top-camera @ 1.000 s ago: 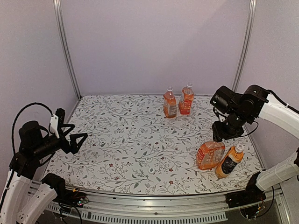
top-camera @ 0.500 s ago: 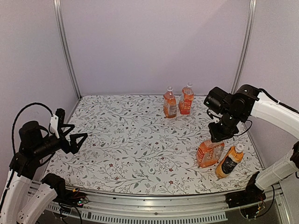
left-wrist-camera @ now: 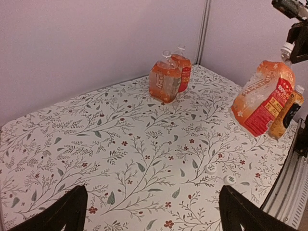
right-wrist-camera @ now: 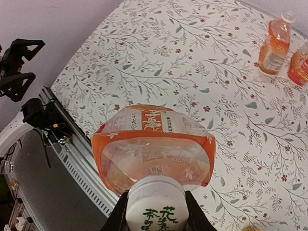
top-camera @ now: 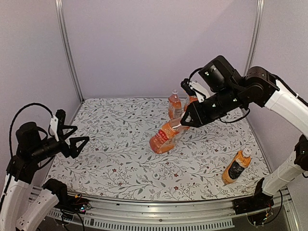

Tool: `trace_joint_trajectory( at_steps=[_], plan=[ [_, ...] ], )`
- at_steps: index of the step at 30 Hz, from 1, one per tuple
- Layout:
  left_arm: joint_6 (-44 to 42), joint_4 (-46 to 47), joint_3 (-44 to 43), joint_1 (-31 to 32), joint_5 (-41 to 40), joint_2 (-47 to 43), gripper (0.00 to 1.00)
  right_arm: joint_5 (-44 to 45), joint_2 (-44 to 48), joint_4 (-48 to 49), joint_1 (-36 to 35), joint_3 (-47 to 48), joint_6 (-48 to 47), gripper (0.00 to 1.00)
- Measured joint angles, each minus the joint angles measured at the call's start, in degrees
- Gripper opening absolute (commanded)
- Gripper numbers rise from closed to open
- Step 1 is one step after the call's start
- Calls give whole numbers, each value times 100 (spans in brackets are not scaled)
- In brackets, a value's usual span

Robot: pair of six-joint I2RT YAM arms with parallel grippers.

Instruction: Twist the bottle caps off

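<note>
My right gripper (top-camera: 183, 123) (right-wrist-camera: 156, 214) is shut on the white bottle cap (right-wrist-camera: 156, 204) of a clear bottle of orange liquid (top-camera: 166, 137) (left-wrist-camera: 262, 96). That bottle hangs tilted above the middle of the table. Two more capped bottles (top-camera: 174, 107) (top-camera: 191, 102) stand together at the back. A dark-labelled bottle (top-camera: 237, 167) with its white cap (top-camera: 247, 152) leans near the front right corner. My left gripper (top-camera: 83, 135) (left-wrist-camera: 154, 216) hovers open over the left edge, holding nothing.
Two small white round discs (left-wrist-camera: 210, 169) (left-wrist-camera: 229, 179) lie on the flowered cloth (top-camera: 120, 144) near the front. A metal rail (right-wrist-camera: 72, 159) runs along the near edge. Upright posts (top-camera: 67, 48) (top-camera: 252, 43) stand at the back corners against the walls.
My right gripper shut on the cap of the front-right bottle, lifted it and swung it left toward the table's middle. The left arm has barely moved.
</note>
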State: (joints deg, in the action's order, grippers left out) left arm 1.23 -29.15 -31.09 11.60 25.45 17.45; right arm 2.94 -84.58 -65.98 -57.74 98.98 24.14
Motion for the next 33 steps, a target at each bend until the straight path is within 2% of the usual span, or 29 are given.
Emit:
trace_joint_trajectory(
  at_steps=[5, 9, 11, 14, 19, 23, 25, 26, 27, 28, 29, 31, 33],
  plan=[
    [-660, -212, -1169, 236, 479, 802, 93, -431, -1051, 992, -675, 1414, 70, 0],
    [-1663, -605, -2013, 1134, 243, 1744, 99, -623, -1941, 1676, -785, 2103, 229, 0],
    [-2214, -922, -2323, 1663, -42, 2157, 100, -682, -2251, 1961, -791, 2184, 332, 0],
    [-2855, -1193, -2594, 2090, -409, 2540, 99, -824, -2562, 2260, -824, 2186, 479, 0],
    [-3425, -1252, -2653, 2245, -901, 2879, 80, -1084, -2682, 2636, -855, 2188, 608, 0],
    [-3543, -1268, -2660, 2262, -1097, 2916, 54, -1211, -2680, 2861, -881, 2197, 612, 0],
    [-3574, -1292, -2704, 2269, -1123, 2922, 44, -1252, -2680, 2922, -885, 2197, 632, 0],
    [-3582, -1316, -2743, 2280, -1128, 2922, 41, -1255, -2680, 2946, -885, 2197, 654, 6],
    [-3569, -1344, -2793, 2299, -1132, 2922, 37, -1268, -2680, 2997, -872, 2197, 680, 20],
    [-3547, -1370, -2855, 2308, -1132, 2929, 34, -1279, -2675, 3047, -859, 2197, 693, 40],
    [-3543, -1410, -2924, 2308, -1119, 2938, 32, -1283, -2669, 3099, -848, 2186, 699, 49],
    [-3469, -1475, -3056, 2310, -1038, 2944, 31, -1303, -2599, 3180, -831, 2098, 667, 63],
    [-3401, -1561, -3167, 2310, -970, 2933, 31, -1287, -2461, 3174, -831, 1917, 522, 71]
  ],
)
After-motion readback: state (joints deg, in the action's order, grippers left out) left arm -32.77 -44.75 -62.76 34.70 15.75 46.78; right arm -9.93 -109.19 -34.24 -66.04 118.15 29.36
